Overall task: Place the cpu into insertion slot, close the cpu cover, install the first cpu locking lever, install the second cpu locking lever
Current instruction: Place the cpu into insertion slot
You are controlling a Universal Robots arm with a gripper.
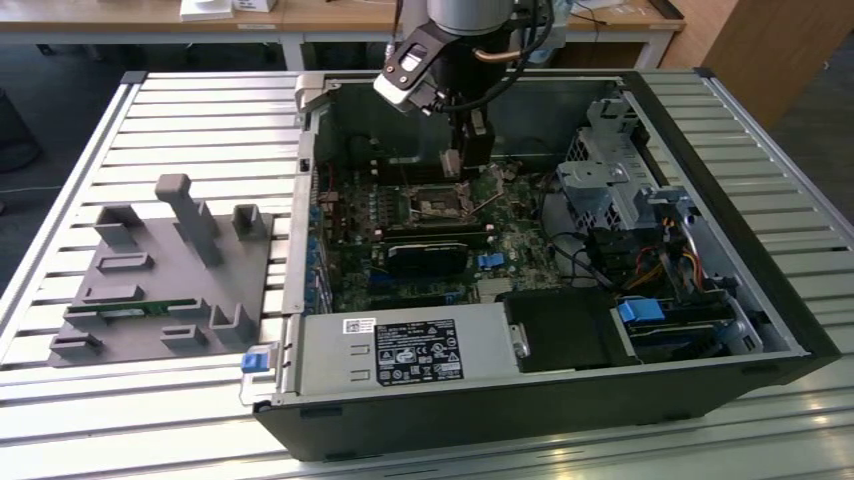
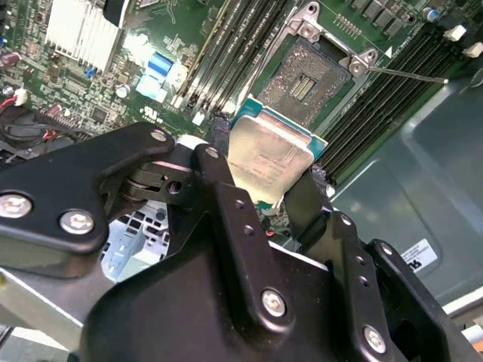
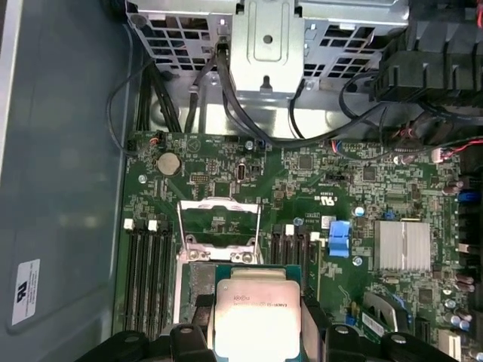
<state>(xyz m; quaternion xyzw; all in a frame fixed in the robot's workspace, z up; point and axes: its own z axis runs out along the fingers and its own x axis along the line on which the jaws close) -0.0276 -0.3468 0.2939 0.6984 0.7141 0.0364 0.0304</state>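
While the jaws are pinching its opposite edges, the flat silver-grey square chip (image 2: 269, 161) is looking light, rigid, fragile

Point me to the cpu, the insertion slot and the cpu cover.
cpu (image 2: 275, 162): second wrist view, centre of metal top.
insertion slot (image 2: 300, 81): second wrist view, dark contact field.
cpu cover (image 3: 219, 202): first wrist view, silvery frame edge.

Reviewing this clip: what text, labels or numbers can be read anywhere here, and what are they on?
Nothing can be read reliably.
On the cpu, held in the gripper: faint engraving, illegible.
On the power supply label: print too small to read.
On the white sticker on the case wall: too small.
On the circuit board: markings too small.
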